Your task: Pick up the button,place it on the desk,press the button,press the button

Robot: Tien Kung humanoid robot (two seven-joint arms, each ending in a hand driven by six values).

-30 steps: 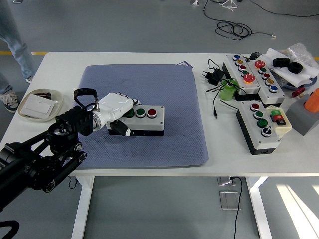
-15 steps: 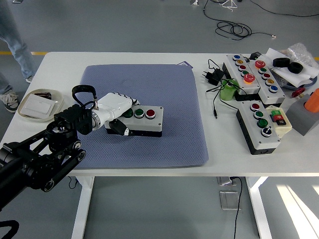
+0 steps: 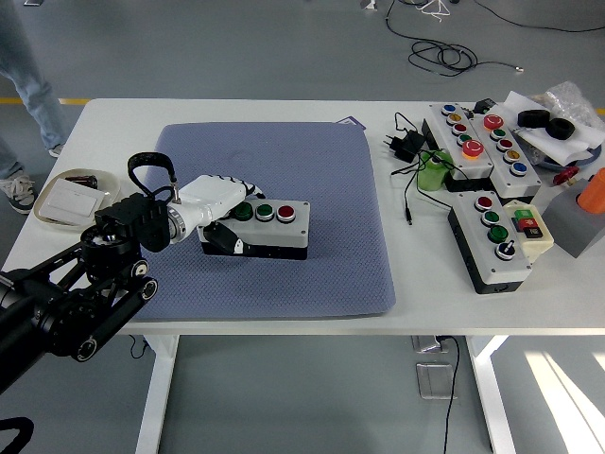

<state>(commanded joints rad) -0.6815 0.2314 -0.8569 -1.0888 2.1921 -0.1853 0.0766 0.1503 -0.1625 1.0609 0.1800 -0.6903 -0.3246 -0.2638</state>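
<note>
A grey button box with two green buttons and one red button on top lies flat on the blue mat, left of its middle. My left hand, white at the end of the black arm, is opening over the box's left end. Its fingers lie across the top beside the leftmost green button, and the thumb is by the front side. The right arm does not show.
A beige dish holding a white card sits at the far left. Three more button boxes, a green cylinder, a black adapter and cables crowd the right side. A person's jeans leg stands top left.
My left arm and hand have shifted slightly left and up, now opening over the box's left end. The box has barely moved.
</note>
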